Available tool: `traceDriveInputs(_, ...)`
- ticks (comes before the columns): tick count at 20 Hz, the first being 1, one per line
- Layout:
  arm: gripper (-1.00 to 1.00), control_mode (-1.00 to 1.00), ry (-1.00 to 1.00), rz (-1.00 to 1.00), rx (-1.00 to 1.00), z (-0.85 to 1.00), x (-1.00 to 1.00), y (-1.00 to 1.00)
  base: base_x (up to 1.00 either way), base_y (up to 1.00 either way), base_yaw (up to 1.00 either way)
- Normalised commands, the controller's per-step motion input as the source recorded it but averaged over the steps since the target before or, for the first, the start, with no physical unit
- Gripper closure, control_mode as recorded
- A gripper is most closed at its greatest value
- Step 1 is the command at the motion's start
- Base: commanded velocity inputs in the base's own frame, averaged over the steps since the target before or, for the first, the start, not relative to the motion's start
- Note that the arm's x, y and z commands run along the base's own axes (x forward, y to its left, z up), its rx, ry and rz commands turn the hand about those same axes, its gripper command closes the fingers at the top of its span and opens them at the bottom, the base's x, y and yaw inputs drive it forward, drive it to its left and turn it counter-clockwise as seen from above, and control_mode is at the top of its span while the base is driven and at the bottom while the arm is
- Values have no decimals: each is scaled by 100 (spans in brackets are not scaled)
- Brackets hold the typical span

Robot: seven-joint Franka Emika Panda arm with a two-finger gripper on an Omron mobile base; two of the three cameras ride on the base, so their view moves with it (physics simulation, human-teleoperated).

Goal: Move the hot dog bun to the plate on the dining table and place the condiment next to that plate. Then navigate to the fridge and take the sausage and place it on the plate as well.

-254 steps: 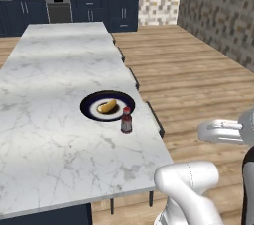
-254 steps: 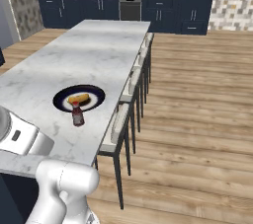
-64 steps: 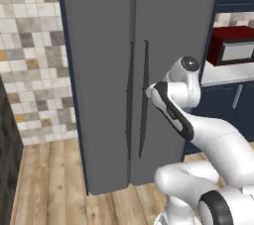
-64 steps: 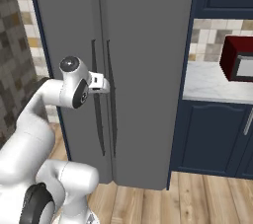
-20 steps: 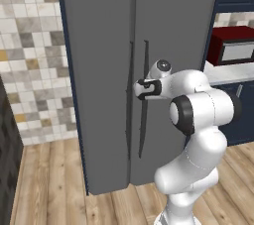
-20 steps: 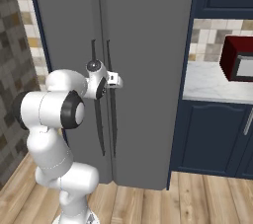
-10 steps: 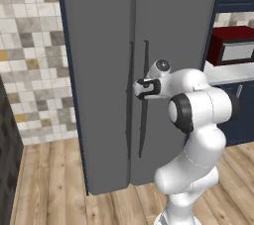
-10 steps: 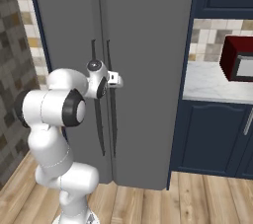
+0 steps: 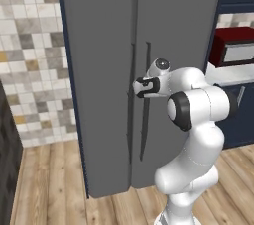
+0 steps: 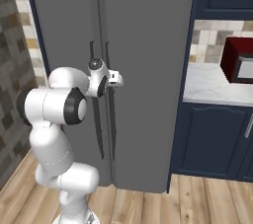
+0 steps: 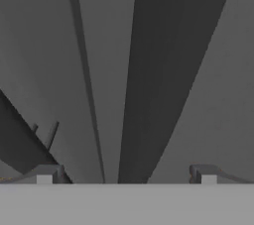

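Observation:
The tall grey fridge (image 9: 99,45) (image 10: 148,40) stands straight ahead with both doors shut. Two dark vertical handles (image 9: 147,130) (image 10: 111,134) run beside the middle seam. My gripper (image 9: 137,89) (image 10: 119,78) is stretched out level to the handles at mid height. In the hand view the gripper (image 11: 126,177) is open, and one dark handle (image 11: 163,70) passes between its fingertips (image 11: 44,175) without either touching it. Nothing is held. The sausage is hidden behind the shut doors. The hot dog bun, condiment, plate and dining table are out of view.
A red microwave (image 9: 233,50) (image 10: 239,65) sits on a pale counter to the right of the fridge, above navy cabinets (image 10: 212,139). A tiled wall (image 9: 30,45) is on the left. Wooden floor (image 9: 49,184) lies in front of the fridge.
The base has left the dining table and now faces the fridge. The arm has swung its hand forward onto the door handles; over the last second it has barely moved.

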Motion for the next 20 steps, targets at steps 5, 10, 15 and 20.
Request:
traceDriveInputs(5,-100,100,0,0,0,0,0,0,37,0,0)
traceDriveInputs(10,-100,100,0,0,0,0,0,0,37,-1,0)
traceDriveInputs(15,-100,100,0,0,0,0,0,0,35,-1,0)
traceDriveInputs(20,-100,-100,0,0,0,-6,29,-2,0,0,0)
